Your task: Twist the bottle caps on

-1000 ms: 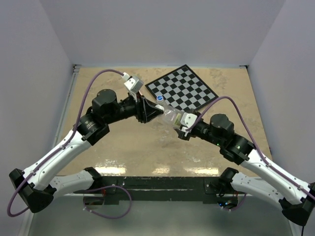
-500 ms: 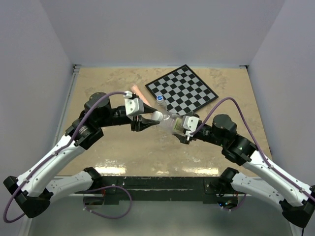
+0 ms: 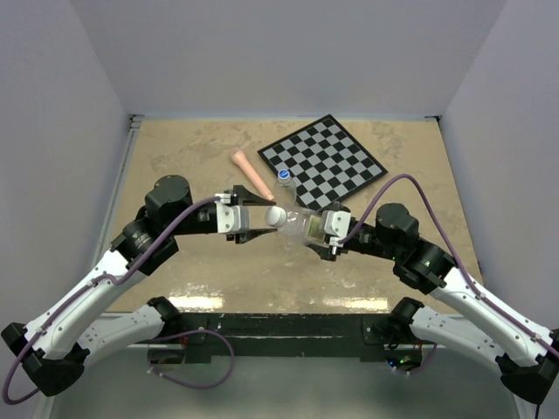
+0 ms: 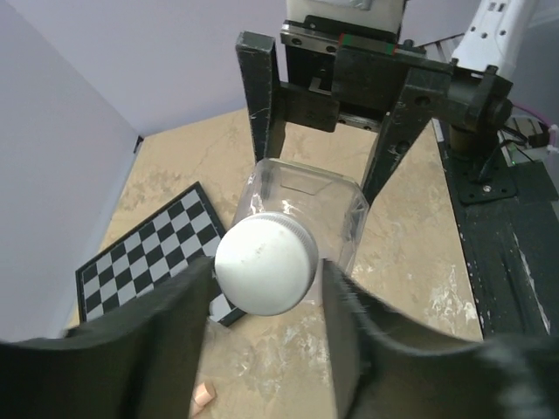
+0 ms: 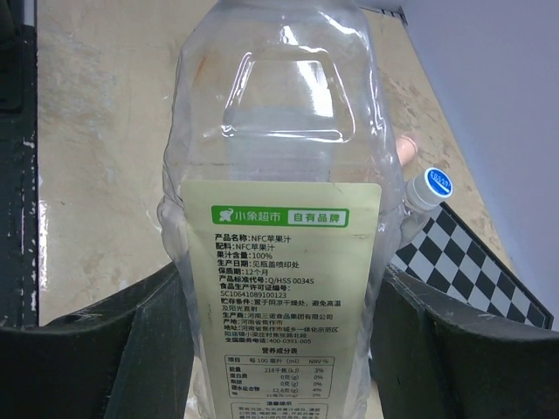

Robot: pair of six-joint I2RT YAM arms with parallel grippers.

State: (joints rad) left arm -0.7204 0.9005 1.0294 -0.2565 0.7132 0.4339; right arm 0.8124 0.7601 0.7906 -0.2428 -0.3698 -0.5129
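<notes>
Two arms: both are reaching in over the middle of the table [image 3: 175, 157], meeting tip to tip.
Large bottle [image 3: 303, 225]: is hanging roughly level in the air between the arms, neck pointing left and base pointing right. It is clear plastic, and its yellowish label [image 5: 284, 288], with a green banner and printed text, is facing the right wrist camera.
Right gripper [image 3: 319, 231]: is grasping the large bottle around its body, one finger lying along each side.
White cap [image 4: 266, 264]: is sitting on the neck at the left end of the large bottle.
Left gripper [image 3: 262, 221]: is opening around the white cap, one dark finger on each side of it.
Small bottle [image 3: 284, 182]: is standing upright on the table just beyond the large bottle, apart from both grippers.
Blue cap [image 3: 284, 174]: is sitting on top of the small bottle, white centre mark facing up. Whether it is screwed tight cannot be told.
Pink stick [image 3: 251, 174]: is lying on the table just left of the small bottle, slanting from far left to near right.
Checkerboard [image 3: 325, 157]: is lying flat, turned cornerwise, at the far right of centre, its near-left edge just beside the small bottle.
</notes>
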